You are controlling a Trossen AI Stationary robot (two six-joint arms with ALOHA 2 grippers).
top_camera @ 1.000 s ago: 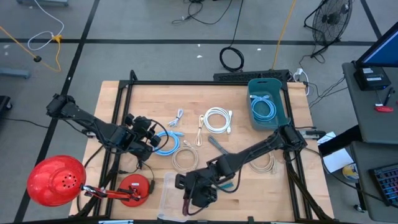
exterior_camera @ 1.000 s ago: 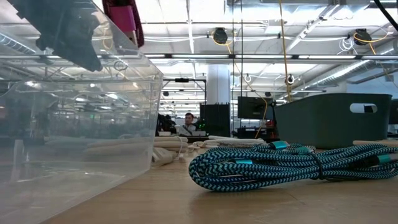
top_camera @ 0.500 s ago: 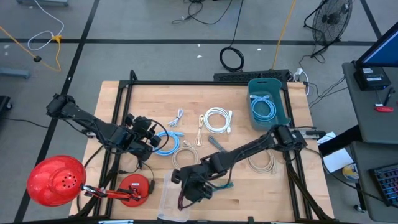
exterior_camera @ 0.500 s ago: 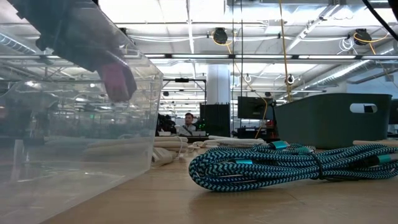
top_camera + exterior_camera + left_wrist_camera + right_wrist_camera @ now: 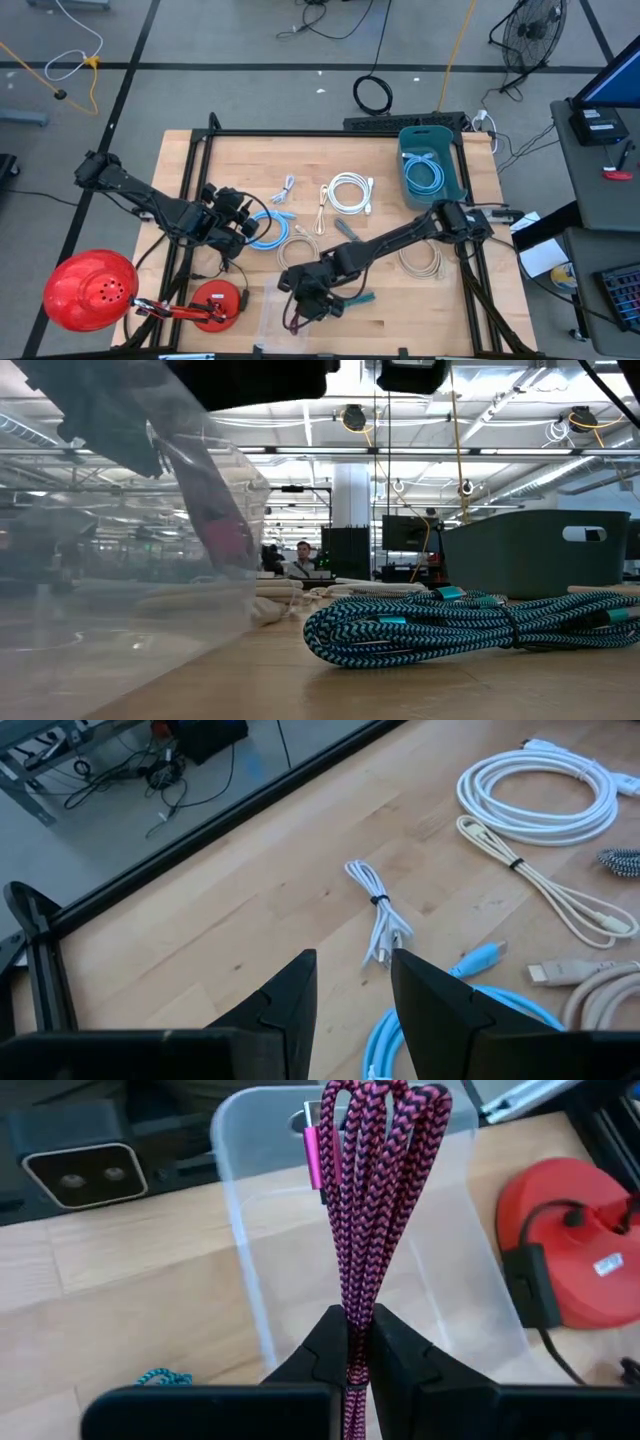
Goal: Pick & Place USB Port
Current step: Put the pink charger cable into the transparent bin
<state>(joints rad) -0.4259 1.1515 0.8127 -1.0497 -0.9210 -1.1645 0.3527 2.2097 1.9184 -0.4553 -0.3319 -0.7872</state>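
Note:
A pink-and-black braided USB cable, bundled into long loops with a pink metal plug, hangs from my right gripper. The gripper is shut on it above a clear plastic bin at the table's near edge. From above, my right gripper stands over the bin and the cable dangles inside its outline. In the low view the cable shows through the bin's clear wall. My left gripper waits open at the table's left, its fingers over a blue cable. My right gripper pinches the cable bundle between its two fingers, across several strands at once. The fingers come from above, slanting down toward the near edge. The loops hang below the fingers over the bin. Whether they touch the bin's floor I cannot tell.
On the table lie a teal braided cable, a blue cable, a white coil, a small white cable and beige coils. A dark teal bin stands at the far right. A red lamp base sits left of the clear bin.
My right gripper has moved a little toward the table's left and far edges and come down over the clear bin. The pink cable has sunk from above the bin's rim to well down behind its clear wall. My left arm has kept still.

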